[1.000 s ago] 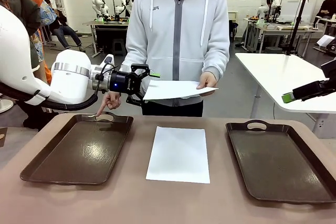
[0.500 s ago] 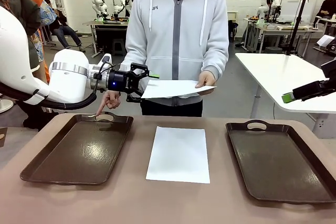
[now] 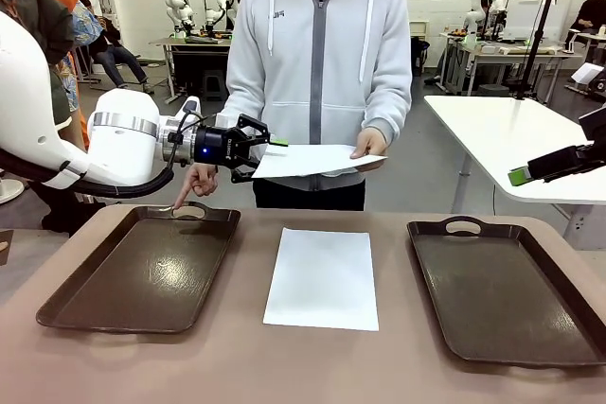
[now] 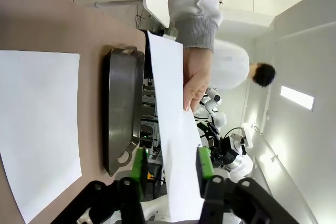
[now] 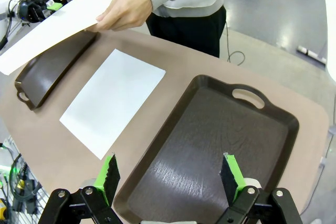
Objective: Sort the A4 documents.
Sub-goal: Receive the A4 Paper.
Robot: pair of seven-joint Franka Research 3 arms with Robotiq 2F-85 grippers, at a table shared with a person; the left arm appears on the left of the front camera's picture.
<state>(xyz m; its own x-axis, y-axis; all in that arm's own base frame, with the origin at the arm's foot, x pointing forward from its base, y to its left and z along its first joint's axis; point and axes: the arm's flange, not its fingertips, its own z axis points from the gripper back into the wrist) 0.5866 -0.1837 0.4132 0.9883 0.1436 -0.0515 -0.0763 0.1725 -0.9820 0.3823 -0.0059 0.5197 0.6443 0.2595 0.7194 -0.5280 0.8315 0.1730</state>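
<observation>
A person across the table holds out one white A4 document [image 3: 317,160] in one hand [image 3: 370,144]. My left gripper [image 3: 262,150] is closing on that sheet's near-left edge, above the table. In the left wrist view the paper [image 4: 173,129] runs between the green pads [image 4: 139,165] of the left gripper [image 4: 171,167]. A second A4 document [image 3: 322,277] lies flat in the middle of the table. My right gripper [image 5: 170,178] stands open, holding nothing, above the right tray [image 5: 210,140]; it shows at the far right in the front view [image 3: 521,175].
Two dark brown trays with handles flank the flat sheet: the left one [image 3: 142,267] and the right one [image 3: 502,286]. The person's other hand [image 3: 196,182] points down at the left tray's far handle. A white table [image 3: 511,134] stands beyond on the right.
My left gripper's jaws are closing on the edge of the sheet that the person holds out. The sheet has shifted slightly left and down. The right arm has not moved.
</observation>
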